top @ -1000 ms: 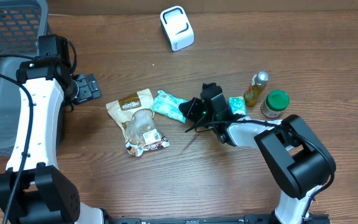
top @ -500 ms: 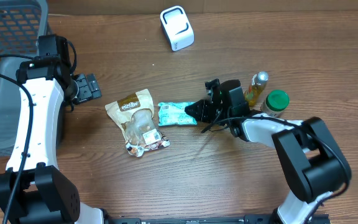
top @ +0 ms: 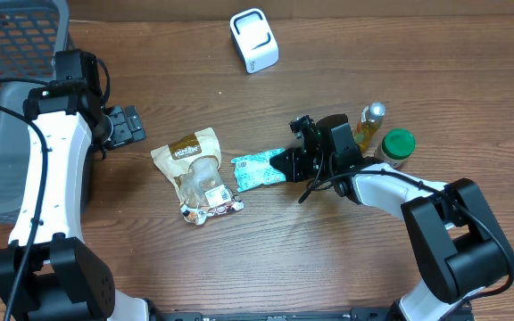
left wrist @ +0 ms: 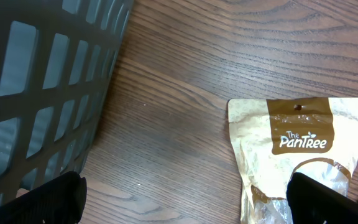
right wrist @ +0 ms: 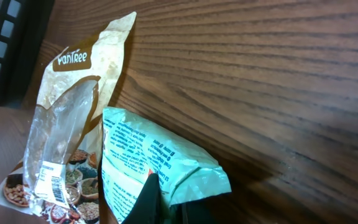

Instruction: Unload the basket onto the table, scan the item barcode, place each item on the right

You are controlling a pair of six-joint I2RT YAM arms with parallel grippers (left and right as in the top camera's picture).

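A mint-green snack packet [top: 259, 169] is pinched at its right end by my right gripper [top: 286, 163], which is shut on it at the middle of the table. In the right wrist view the packet [right wrist: 148, 152] shows its printed back, with one black finger [right wrist: 151, 199] pressed over it. A white scanner [top: 254, 40] stands at the far edge of the table. My left gripper [top: 130, 125] hangs open beside the basket, its fingertips wide apart over bare wood in the left wrist view [left wrist: 185, 205].
A tan PanTree pouch [top: 196, 174] lies just left of the packet, with a barcode label [right wrist: 48, 183] on it. A small bottle [top: 368, 127] and a green-lidded jar [top: 395, 148] stand behind my right arm. A grey basket [top: 7, 98] fills the left edge.
My right gripper has pulled back to the right with the mint-green packet, which has turned and now lies stretched out next to the pouch. The left arm has stayed still.
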